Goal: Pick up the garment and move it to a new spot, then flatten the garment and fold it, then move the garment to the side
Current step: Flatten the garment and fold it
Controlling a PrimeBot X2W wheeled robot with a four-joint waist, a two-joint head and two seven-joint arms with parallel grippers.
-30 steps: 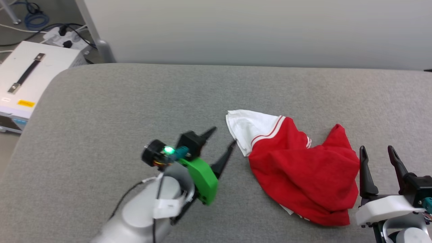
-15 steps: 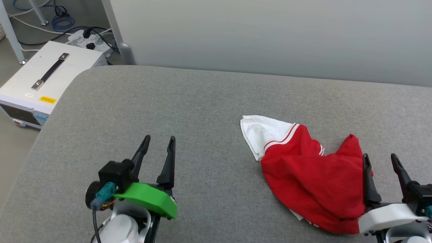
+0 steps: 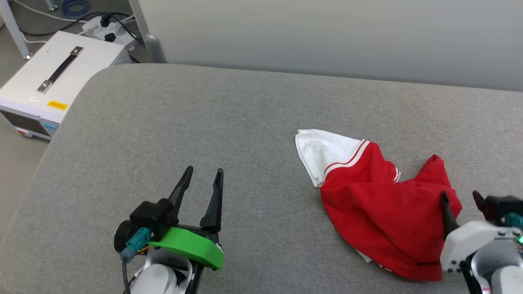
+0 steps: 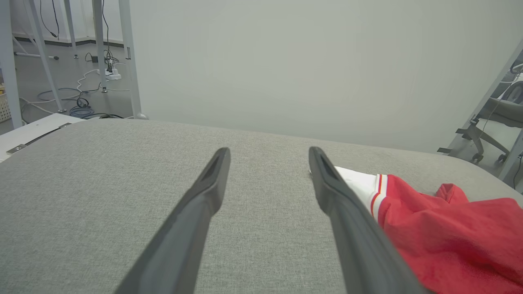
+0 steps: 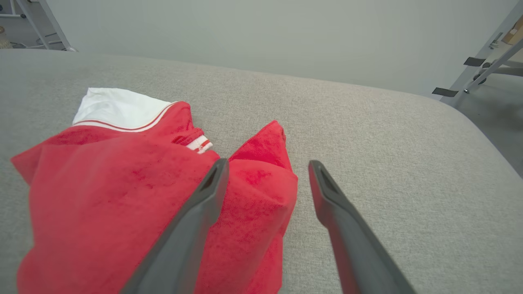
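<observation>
Garment (image 3: 380, 212) (image 4: 449, 241) (image 5: 122, 183), one red jersey T-shirt, lies crumpled in a heap on the right part of the grey padded surface (image 3: 204, 114). I count one white sleeve (image 3: 322, 153) spread flat at its far left corner, edged with red-white striped trim. My right gripper (image 3: 460, 196) (image 5: 268, 162) sits at the heap's right edge, its two fingers spread wide. In the right wrist view one finger lies over the red cloth and the other over bare grey fabric. I cannot tell whether either touches the shirt. My left gripper (image 3: 204, 170) (image 4: 268, 151) is well apart to the left, its two fingers also wide and holding nothing. Off the surface's far left corner stands one white box (image 3: 53, 77) with a black handle, one power strip (image 3: 102, 30) behind it.
</observation>
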